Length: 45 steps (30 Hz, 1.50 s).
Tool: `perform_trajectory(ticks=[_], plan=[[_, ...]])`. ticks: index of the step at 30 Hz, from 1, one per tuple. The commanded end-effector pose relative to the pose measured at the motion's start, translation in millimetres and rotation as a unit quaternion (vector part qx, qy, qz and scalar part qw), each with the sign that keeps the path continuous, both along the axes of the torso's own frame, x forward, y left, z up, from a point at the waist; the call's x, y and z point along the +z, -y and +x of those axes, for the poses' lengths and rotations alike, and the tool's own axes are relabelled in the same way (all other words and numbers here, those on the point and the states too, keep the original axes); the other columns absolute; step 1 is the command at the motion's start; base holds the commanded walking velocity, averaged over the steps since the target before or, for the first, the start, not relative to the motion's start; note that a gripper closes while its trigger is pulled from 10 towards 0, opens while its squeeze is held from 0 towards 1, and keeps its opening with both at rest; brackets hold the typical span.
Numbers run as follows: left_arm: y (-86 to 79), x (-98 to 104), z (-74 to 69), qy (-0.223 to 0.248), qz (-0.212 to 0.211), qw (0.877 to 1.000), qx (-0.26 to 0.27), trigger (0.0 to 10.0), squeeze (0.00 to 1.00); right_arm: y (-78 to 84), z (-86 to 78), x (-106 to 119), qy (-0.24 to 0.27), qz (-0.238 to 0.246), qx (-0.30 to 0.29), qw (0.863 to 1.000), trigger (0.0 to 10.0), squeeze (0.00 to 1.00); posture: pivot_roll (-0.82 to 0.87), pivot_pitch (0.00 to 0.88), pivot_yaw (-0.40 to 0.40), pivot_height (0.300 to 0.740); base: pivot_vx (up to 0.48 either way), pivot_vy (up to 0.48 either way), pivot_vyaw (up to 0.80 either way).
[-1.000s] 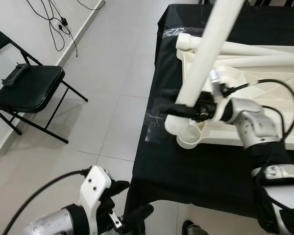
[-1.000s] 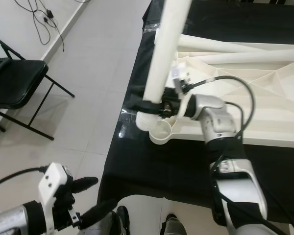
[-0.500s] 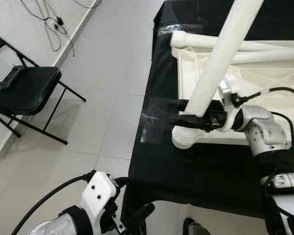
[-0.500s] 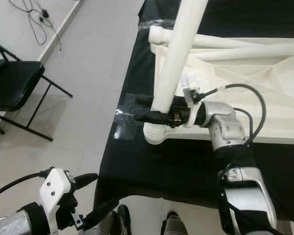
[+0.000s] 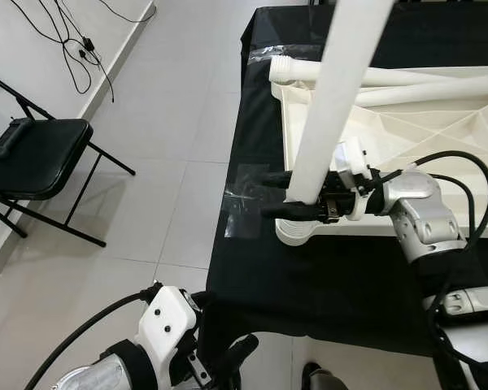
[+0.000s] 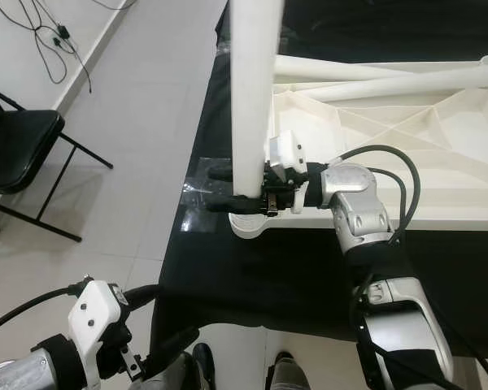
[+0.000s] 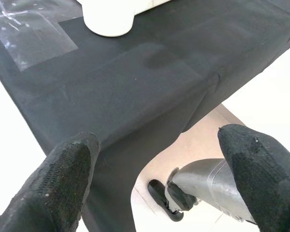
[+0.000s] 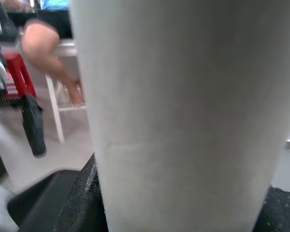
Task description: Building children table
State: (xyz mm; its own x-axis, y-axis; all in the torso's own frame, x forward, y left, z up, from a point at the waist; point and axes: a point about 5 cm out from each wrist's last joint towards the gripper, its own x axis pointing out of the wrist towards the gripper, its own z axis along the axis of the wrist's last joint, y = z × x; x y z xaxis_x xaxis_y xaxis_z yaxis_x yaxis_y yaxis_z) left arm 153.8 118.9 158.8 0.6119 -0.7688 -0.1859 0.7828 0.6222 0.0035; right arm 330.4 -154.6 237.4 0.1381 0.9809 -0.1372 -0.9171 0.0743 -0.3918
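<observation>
Fingers of the right gripper (image 5: 286,196) are clamping a long white plastic table leg (image 5: 335,85) upright over the corner socket (image 5: 295,232) at frame centre; left gripper (image 7: 154,186) is hanging spread wide.

The tabletop (image 5: 407,134) lies upside down on the cloth (image 5: 342,276); a leg (image 5: 333,97) stands at its left front corner; two legs (image 5: 439,81) lie along its far edge; a chair (image 5: 32,158) stands well left.
</observation>
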Motion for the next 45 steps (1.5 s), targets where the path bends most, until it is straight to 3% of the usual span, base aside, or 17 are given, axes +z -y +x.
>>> perform_trajectory(ticks=[1, 3, 8, 12, 15, 19, 21, 28, 35, 38, 40, 45], plan=[[-1.8, -5, -2.1, -0.010, 0.010, 1.000, -0.001, 10.0, 0.00, 1.4, -4.5, -39, -0.048, -0.079, -0.010, 0.996, 10.0, 0.00, 0.07, 0.336, 0.091, 0.740, 0.000, 0.000, 0.00], [-1.8, -5, -1.9, -0.008, 0.010, 1.000, 0.000, 10.0, 0.00, -4.4, -12.5, -47, -0.031, -0.115, 0.010, 0.993, 10.0, 0.00, 0.07, 0.337, 0.091, 0.740, 0.000, 0.000, 0.00], [-1.3, -6, -1.2, -0.007, 0.009, 1.000, -0.001, 10.0, 0.00, -10.7, -15.0, -50, -0.028, -0.119, 0.016, 0.992, 10.0, 0.00, 0.07, 0.337, 0.092, 0.740, 0.000, 0.000, 0.00], [-1.4, -6, -0.9, -0.003, 0.011, 1.000, 0.000, 10.0, 0.00, -16.4, -9.5, -47, -0.054, -0.071, -0.011, 0.996, 10.0, 0.00, 0.07, 0.336, 0.087, 0.740, 0.000, 0.000, 0.00], [-1.3, -6, -1.0, -0.003, 0.010, 1.000, 0.001, 10.0, 0.00, -18.7, -2.8, -49, -0.098, -0.027, -0.068, 0.992, 10.0, 0.00, 0.07, 0.338, 0.080, 0.740, 0.000, 0.000, 0.00], [-1.3, -6, -1.3, -0.003, 0.010, 1.000, 0.002, 10.0, 0.00, -23.0, -3.1, -51, -0.117, 0.012, -0.104, 0.988, 10.0, 0.00, 0.06, 0.338, 0.078, 0.740, 0.000, 0.000, 0.00], [-1.4, -7, -1.7, -0.003, 0.011, 1.000, 0.002, 10.0, 0.00, -26.2, -10.7, -59, -0.134, 0.038, -0.131, 0.982, 10.0, 0.00, 0.06, 0.340, 0.075, 0.740, 0.000, 0.000, 0.00], [-2.1, -7, -1.9, -0.002, 0.015, 1.000, 0.000, 10.0, 0.00, -30.7, -27.0, -71, -0.141, 0.068, -0.181, 0.971, 10.0, 0.00, 0.06, 0.342, 0.084, 0.740, 0.000, 0.000, 0.00], [-2.8, -8, -1.8, -0.004, 0.016, 1.000, -0.003, 10.0, 0.00, -31.9, -30.6, -72, -0.140, 0.088, -0.215, 0.963, 10.0, 0.00, 0.05, 0.339, 0.090, 0.740, 0.000, 0.000, 0.00], [-2.4, -9, -1.8, -0.005, 0.017, 1.000, -0.006, 10.0, 0.00, -31.1, -33.5, -75, -0.154, 0.112, -0.263, 0.946, 10.0, 0.00, 0.05, 0.336, 0.091, 0.740, 0.000, 0.000, 0.00], [-2.4, -10, -1.8, -0.005, 0.017, 1.000, -0.007, 10.0, 0.00, -31.2, -35.4, -75, -0.154, 0.114, -0.273, 0.943, 10.0, 0.00, 0.05, 0.336, 0.091, 0.740, 0.000, 0.000, 0.00], [-2.3, -10, -2.2, -0.005, 0.017, 1.000, -0.007, 10.0, 0.00, -35.2, -48.1, -80, -0.111, 0.061, -0.257, 0.958, 10.0, 0.00, 0.05, 0.332, 0.090, 0.740, 0.000, 0.000, 0.00]])
